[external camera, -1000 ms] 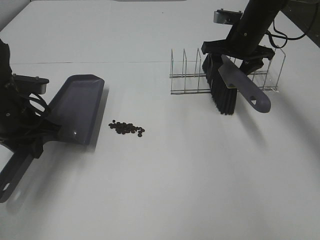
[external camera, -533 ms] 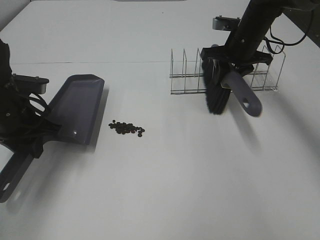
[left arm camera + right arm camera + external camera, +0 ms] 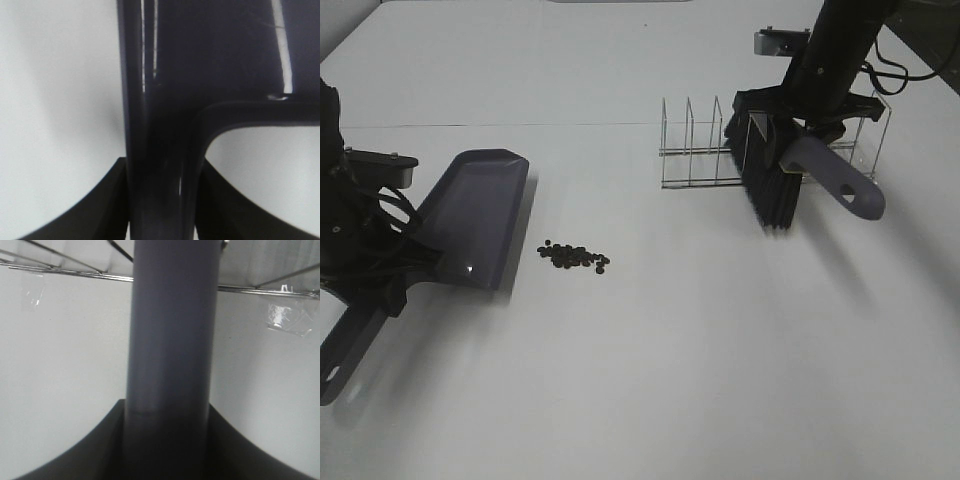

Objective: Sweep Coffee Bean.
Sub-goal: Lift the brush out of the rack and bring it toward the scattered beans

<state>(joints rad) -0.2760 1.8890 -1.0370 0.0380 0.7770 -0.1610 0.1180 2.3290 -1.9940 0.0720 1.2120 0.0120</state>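
The dustpan [image 3: 480, 215] is shown in glossy slate-purple; the coffee bean [image 3: 573, 257] cluster in brown-black. The brush [image 3: 772, 190] is given black bristles and a grey-lavender handle. The counter [image 3: 700, 360] is rendered plain white.

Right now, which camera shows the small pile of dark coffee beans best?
Exterior high: the small dark coffee beans lie unobstructed on the white table. Left wrist shows the dark plastic dustpan, right wrist the grey brush handle; neither shows beans.

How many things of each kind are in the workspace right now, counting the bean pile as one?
dustpan: 1
brush: 1
wire rack: 1
coffee bean pile: 1
Total: 4
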